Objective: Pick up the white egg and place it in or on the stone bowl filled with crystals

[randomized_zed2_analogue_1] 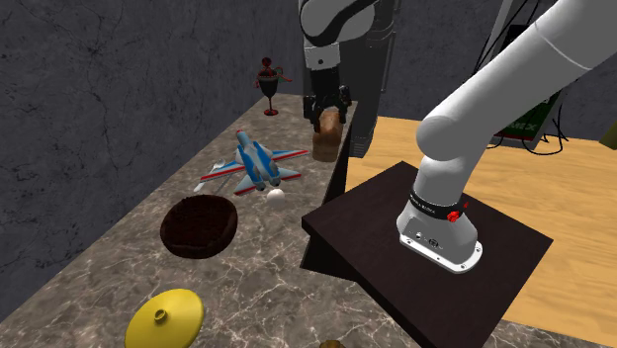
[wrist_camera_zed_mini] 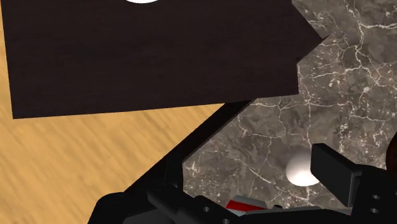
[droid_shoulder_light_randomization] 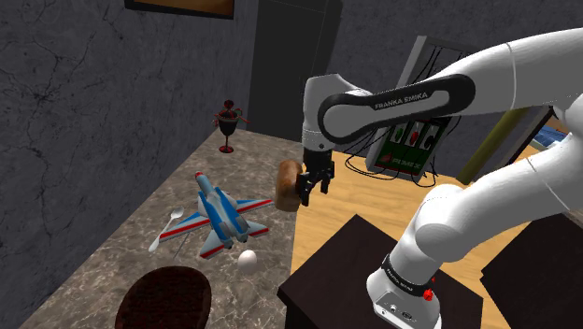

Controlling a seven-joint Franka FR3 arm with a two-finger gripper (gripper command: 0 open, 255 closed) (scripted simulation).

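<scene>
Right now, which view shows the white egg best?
Shoulder view: the egg sits whole on the marble counter beside the toy jet. The second exterior view shows it small; in the wrist view a pincer finger covers its edge.

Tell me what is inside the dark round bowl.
The bowl holds a dark reddish-brown, speckled filling; its floor beneath is covered. The white egg lies outside, on the marble counter.

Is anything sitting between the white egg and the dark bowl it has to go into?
Nothing visible does. Bare marble counter lies between the egg and the dark bowl. The toy jet lies beside the egg, off that line.
</scene>
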